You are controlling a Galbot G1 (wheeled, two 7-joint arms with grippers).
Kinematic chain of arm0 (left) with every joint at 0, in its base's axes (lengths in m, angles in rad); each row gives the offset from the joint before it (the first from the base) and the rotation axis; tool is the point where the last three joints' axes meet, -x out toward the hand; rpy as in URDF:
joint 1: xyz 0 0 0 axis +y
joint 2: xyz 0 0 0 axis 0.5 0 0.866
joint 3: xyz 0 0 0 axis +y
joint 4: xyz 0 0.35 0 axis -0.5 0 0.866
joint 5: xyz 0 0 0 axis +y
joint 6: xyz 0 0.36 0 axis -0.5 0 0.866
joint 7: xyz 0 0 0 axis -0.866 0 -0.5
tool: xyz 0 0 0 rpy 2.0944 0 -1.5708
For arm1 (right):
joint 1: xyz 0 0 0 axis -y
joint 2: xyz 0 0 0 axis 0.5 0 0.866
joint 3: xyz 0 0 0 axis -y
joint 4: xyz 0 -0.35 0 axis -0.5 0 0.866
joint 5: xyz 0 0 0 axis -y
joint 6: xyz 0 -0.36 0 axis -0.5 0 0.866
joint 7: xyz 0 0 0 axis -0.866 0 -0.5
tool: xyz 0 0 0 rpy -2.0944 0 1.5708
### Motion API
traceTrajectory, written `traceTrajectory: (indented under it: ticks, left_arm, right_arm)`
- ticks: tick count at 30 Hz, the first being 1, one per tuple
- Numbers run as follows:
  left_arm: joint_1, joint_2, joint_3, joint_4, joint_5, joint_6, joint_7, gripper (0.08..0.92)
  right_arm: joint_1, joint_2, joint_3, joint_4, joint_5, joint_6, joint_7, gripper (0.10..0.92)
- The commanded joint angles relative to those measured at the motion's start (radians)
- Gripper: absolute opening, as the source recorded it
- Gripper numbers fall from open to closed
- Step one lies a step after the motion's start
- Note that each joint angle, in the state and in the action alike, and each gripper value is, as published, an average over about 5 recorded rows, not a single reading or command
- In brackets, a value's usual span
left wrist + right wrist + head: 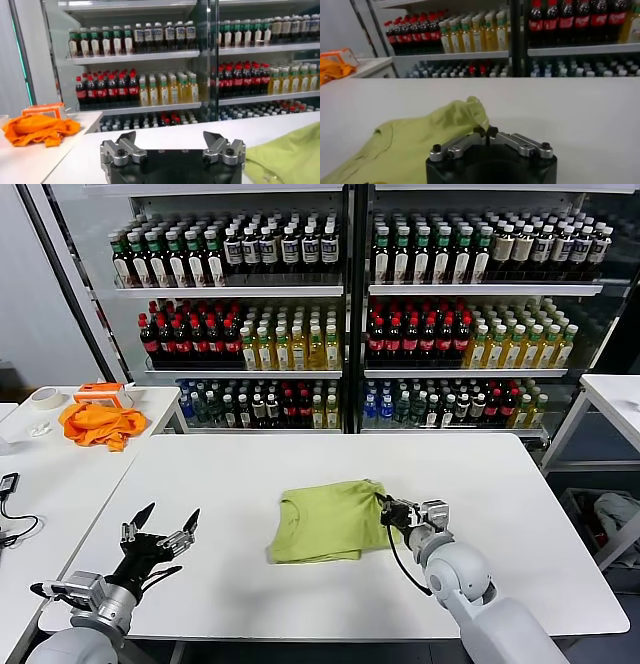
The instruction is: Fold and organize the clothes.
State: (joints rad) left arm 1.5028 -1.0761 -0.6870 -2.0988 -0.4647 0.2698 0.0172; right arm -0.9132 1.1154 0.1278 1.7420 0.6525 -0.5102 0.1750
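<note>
t-shirt (pixel 323 522), lime yellow-green, lies folded into a rough rectangle on the white table (pixel 300 474), abt mid-table, a bit toward the robot's edge. collar side faces the robot's left; no lettering visible on the side that shows.

right gripper (pixel 384 506) sits at the shirt's right edge, near its far right corner, jaws pinched together on a raised bit of the fabric. in the right wrist view the fingertips (pixel 485 132) meet w/ the cloth edge (pixel 470 112) pulled up into a small peak just past them; rest of the shirt spreads flat from there. right arm runs back from the shirt to the table's near edge.

left gripper (pixel 160 529) well apart from the shirt, on its left, above the table's near left corner. fingers spread wide, nothing between them; left wrist view shows both fingers (pixel 122 150) apart w/ only table behind, and the shirt's edge (pixel 290 155) off to one side.

orange cloth (pixel 98 424) bunched on a separate side table (pixel 150 399), well left of and beyond the shirt, w/ an orange box (pixel 103 392) and a tape roll (pixel 45 397) beside it. shelves of bottles (pixel 300 334) stand behind the table.
</note>
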Motion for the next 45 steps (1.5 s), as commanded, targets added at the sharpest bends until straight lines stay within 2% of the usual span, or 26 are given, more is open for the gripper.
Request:
traceTrajectory:
  ticks: [1,4,10,16,20,24,33,41,45]
  left_arm:
    - [-0.018,-0.006,0.035,0.024,0.035,-0.014,0.006,0.823]
    - [-0.028,-0.012,0.053,0.034,0.039,-0.032,0.006,0.823]
    - [-0.076,0.009,0.066,0.059,0.042,-0.070,0.009,0.823]
    - [-0.095,0.029,0.060,0.087,0.043,-0.091,0.014,0.822]
    - [-0.092,0.036,0.061,0.085,0.053,-0.087,0.020,0.823]
    - [-0.102,0.039,0.073,0.084,0.109,-0.102,0.028,0.823]
    - [-0.151,0.034,0.083,0.140,0.262,-0.206,0.023,0.823]
    - [-0.158,0.024,0.082,0.156,0.265,-0.196,0.073,0.823]
    - [-0.164,0.023,0.098,0.154,0.268,-0.193,0.060,0.823]
  right_arm:
    - [0.000,0.003,0.047,-0.045,-0.157,0.110,-0.093,0.153]
    - [-0.059,-0.039,0.097,0.054,-0.199,0.153,-0.090,0.213]
    - [-0.159,-0.107,0.226,0.180,-0.206,0.122,-0.053,0.404]
    - [-0.180,-0.095,0.278,0.209,-0.270,0.089,-0.047,0.577]
    - [-0.173,-0.083,0.259,0.224,-0.291,0.156,-0.024,0.699]
    - [-0.158,-0.079,0.258,0.171,-0.346,0.215,-0.005,0.794]
    - [-0.182,-0.094,0.307,0.083,-0.349,0.275,-0.026,0.823]
    - [-0.209,-0.115,0.334,0.100,-0.338,0.310,-0.070,0.823]
    - [-0.207,-0.110,0.349,0.095,-0.334,0.315,-0.063,0.823]
